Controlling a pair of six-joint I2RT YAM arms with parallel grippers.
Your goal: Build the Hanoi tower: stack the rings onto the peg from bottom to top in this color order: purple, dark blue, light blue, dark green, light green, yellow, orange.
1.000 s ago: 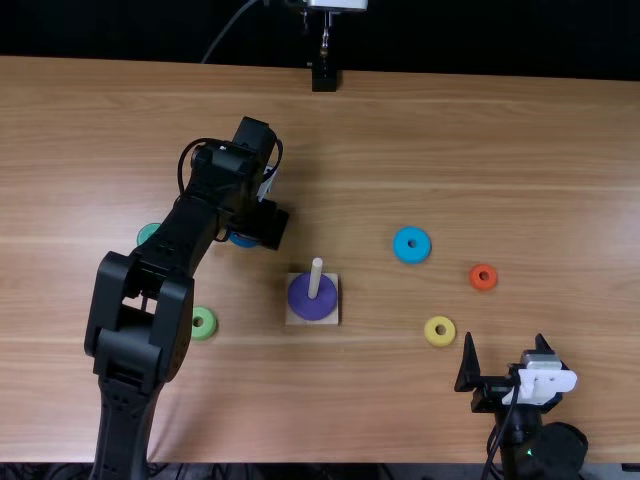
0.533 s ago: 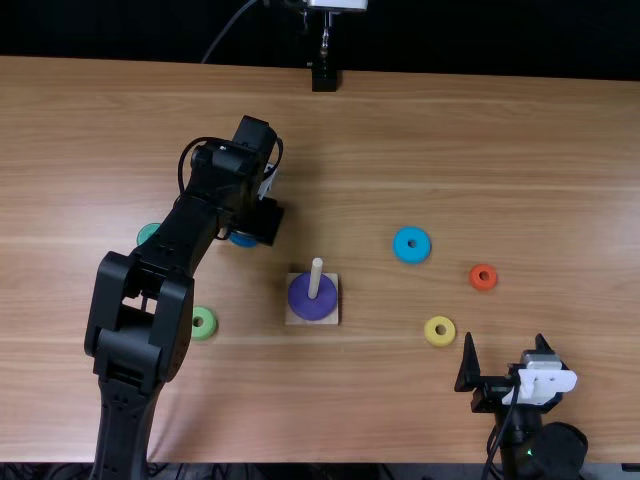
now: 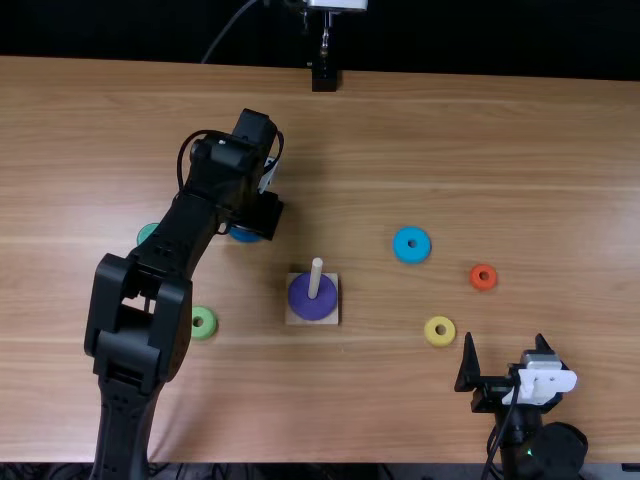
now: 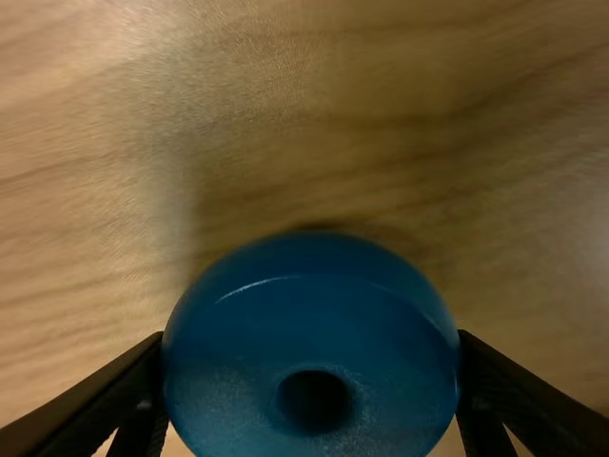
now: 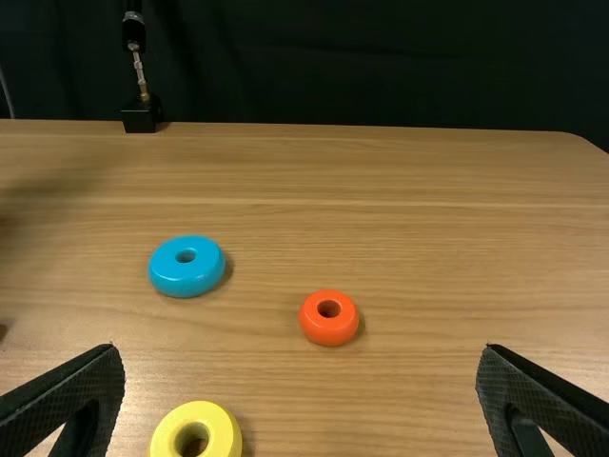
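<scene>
Jaws of the left gripper (image 3: 261,214), clamping the dark blue ring (image 4: 314,319), have shifted slightly.

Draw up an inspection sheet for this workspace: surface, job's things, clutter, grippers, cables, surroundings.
Surface: light brown wooden table.
Job's things: purple ring on the peg; dark green, light green, light blue, yellow and orange rings off it, on the table.
Clutter: black block at the far edge, use unclear.
Left gripper: fingers closed on the dark blue ring, away from the peg.
Right gripper: open, fingers wide apart, near the yellow ring.
Cables: black cable looped at the left arm's wrist; another along the right arm; grey one behind the table.
Surroundings: black backdrop beyond the table.
</scene>
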